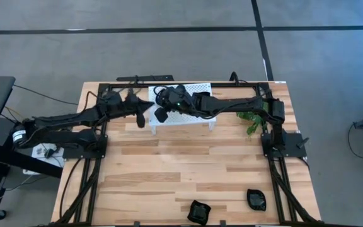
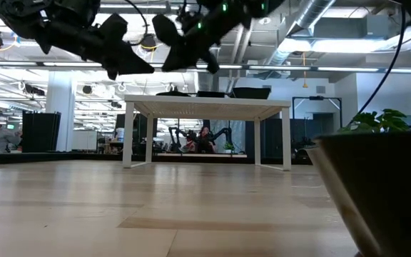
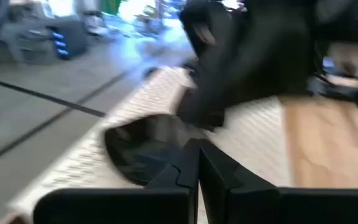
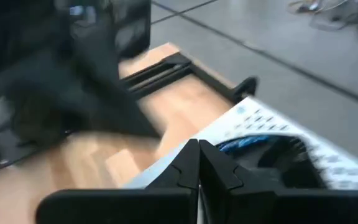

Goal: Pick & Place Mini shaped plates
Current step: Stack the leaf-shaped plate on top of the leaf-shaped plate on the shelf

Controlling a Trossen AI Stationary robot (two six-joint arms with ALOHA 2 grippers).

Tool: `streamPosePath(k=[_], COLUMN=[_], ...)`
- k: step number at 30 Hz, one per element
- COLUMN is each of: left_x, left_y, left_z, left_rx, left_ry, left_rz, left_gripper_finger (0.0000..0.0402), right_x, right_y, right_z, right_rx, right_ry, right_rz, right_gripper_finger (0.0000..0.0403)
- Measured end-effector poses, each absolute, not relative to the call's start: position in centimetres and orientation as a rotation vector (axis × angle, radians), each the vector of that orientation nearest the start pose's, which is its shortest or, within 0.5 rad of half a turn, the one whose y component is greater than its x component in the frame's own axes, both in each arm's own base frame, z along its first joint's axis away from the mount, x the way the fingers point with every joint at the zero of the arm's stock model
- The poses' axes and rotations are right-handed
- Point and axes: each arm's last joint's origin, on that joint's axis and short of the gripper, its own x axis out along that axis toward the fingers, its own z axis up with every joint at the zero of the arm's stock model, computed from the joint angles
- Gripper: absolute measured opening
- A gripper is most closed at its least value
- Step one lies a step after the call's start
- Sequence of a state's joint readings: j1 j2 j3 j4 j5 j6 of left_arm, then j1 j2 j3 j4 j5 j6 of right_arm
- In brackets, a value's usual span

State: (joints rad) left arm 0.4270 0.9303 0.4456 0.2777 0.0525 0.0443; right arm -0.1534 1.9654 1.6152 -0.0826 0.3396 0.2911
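Both sets of jaws are pressed fully together with nothing between them. The left gripper (image 1: 142, 120) hangs over the near left corner of the white perforated rack (image 1: 197, 88), its fingertips (image 3: 191, 163) meeting in a single seam in the left wrist view; just beyond that seam, at about ten o'clock from it, a dark rounded dish (image 3: 143, 144) lies on the rack's white top, apart from the tips as far as can be told. The right gripper (image 1: 161, 115) hovers just beside the left one, at about three o'clock from it in the high view, also above the rack's left end, its fingers (image 4: 199, 163) closed tip to tip; past them in the right wrist view a dark wavy-rimmed dish (image 4: 272, 152) sits on the rack, at roughly three o'clock from the seam. In the low view both grippers hang clear above the rack's surface. Farther out, two more mini shaped plates rest on the wooden table (image 1: 169, 170) near its front edge: a squarish one (image 1: 199, 212) at about six o'clock from the grippers and a rounded one (image 1: 256, 200) at about five o'clock, well apart from both arms. A small green plant (image 1: 252, 120) stands well to the right of the rack.
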Motion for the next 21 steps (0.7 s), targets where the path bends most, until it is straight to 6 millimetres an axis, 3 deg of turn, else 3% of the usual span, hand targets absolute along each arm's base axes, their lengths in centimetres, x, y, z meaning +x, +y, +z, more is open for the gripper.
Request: streamPosePath(k=[8, 12, 18, 21], left_x=[20.8, 21.1, 20.0, 19.6], left_y=[7.0, 6.2, 4.4, 3.7], left_z=[21.6, 22.3, 24.3, 24.8], left_rx=[0.004, 0.029, 0.062, 0.065], left_ry=[0.269, 0.205, 0.114, 0.09], left_rz=[0.336, 0.335, 0.27, 0.237], left_gripper_finger=[0.0005, 0.0005, 0.0005, 0.0008], right_x=[43.9, 42.0, 34.4, 30.4], right_y=[-5.9, -3.5, 2.4, 6.5], right_z=[33.9, 37.2, 42.0, 41.4], right_rx=[0.12, 0.066, -0.028, -0.042], right_ry=[0.507, 0.565, 0.576, 0.601], right_rz=[-0.65, -0.607, -0.74, -0.743], right_gripper_finger=[0.0, 0.0, 0.0, 0.0])
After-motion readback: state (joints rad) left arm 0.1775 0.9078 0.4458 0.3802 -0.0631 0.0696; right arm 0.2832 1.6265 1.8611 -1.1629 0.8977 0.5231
